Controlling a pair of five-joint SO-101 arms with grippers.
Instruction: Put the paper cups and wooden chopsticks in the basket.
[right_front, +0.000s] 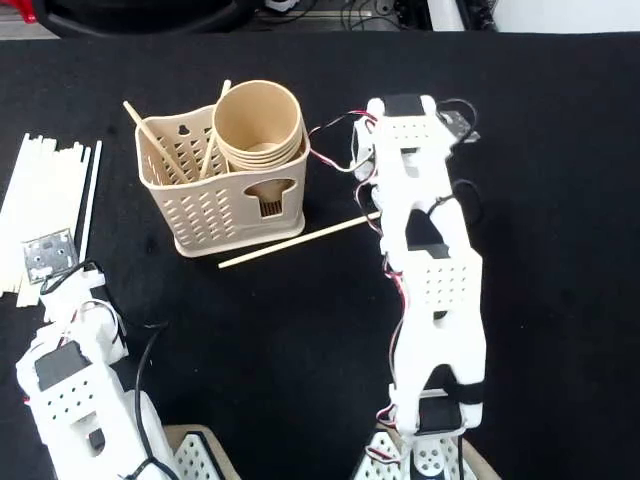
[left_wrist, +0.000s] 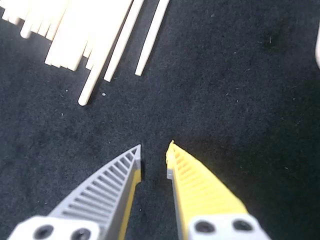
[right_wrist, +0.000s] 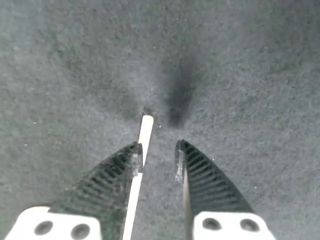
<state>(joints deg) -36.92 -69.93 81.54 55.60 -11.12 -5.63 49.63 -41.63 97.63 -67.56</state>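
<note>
1. A bundle of pale sticks (right_front: 40, 200) lies flat by the left edge of the surface (right_front: 560, 150). They are thin, straight and smooth, so they would roll easily.
2. The left gripper (left_wrist: 155, 147) hangs over bare black cloth near the bundle. Its ribbed fingers are slightly parted and hold nothing.
3. The basket (right_front: 225, 215) stands left of centre, toward the far edge. It is perforated beige plastic with thin walls, and probably light enough to tip if knocked.
4. The paper cups (right_front: 258, 120) are nested in the basket's right compartment, and two wooden chopsticks (right_front: 155, 135) lean in the left one.
5. One loose chopstick (right_front: 300, 240) lies on the cloth just in front of the basket.
6. The right gripper (right_wrist: 157, 145) hovers over that chopstick's end. Its dark fingers are a little apart, and the wood lies beneath one of them, not yet clamped.
7. My advice: close squarely, since a round, slim stick pivots when pinched at its tip. Lift it steeply and lower it into the left compartment, clear of the cups.
</note>
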